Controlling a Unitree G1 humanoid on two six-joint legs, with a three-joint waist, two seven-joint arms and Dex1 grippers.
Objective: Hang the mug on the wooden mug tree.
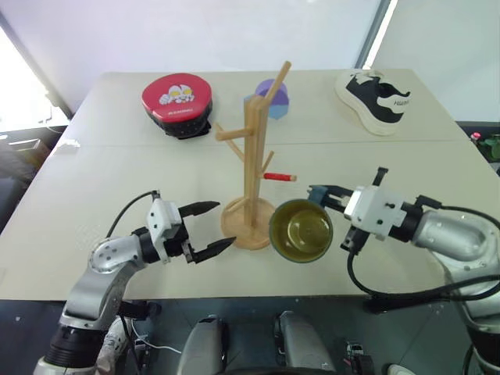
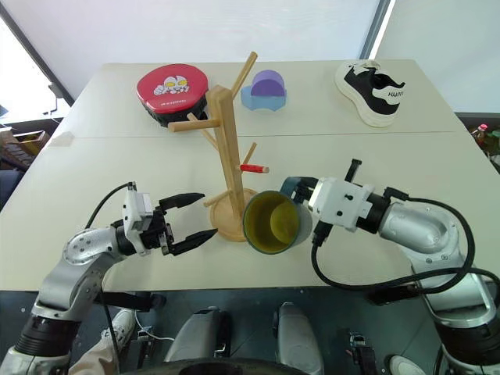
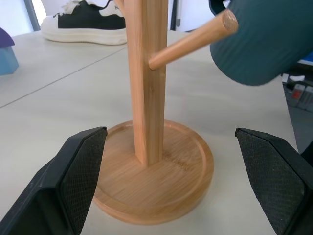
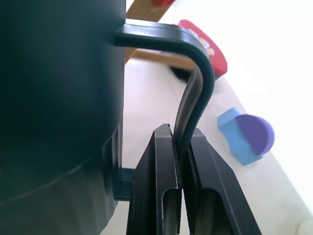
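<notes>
The left gripper hovers low over the tabletop with its jaws released and spread wide. Nothing is between them. Just in front of these jaws stands the wooden mug tree; in the left wrist view its round base and post sit in the gap between the two black fingers, but apart from them.

On the other side of the tree is the mug, lifted off the tabletop and tipped so that its yellow-green inside faces the camera. It is close to the base of the tree, below the red-tipped peg; whether its wall touches a lower peg I cannot tell.

The right gripper is clenched on the loop handle of the mug, the jaws pressing the thin handle from both sides.

Far beyond both jaws, at the back of the tabletop, lie a red round case, a blue and purple block and a black-and-white shoe.
</notes>
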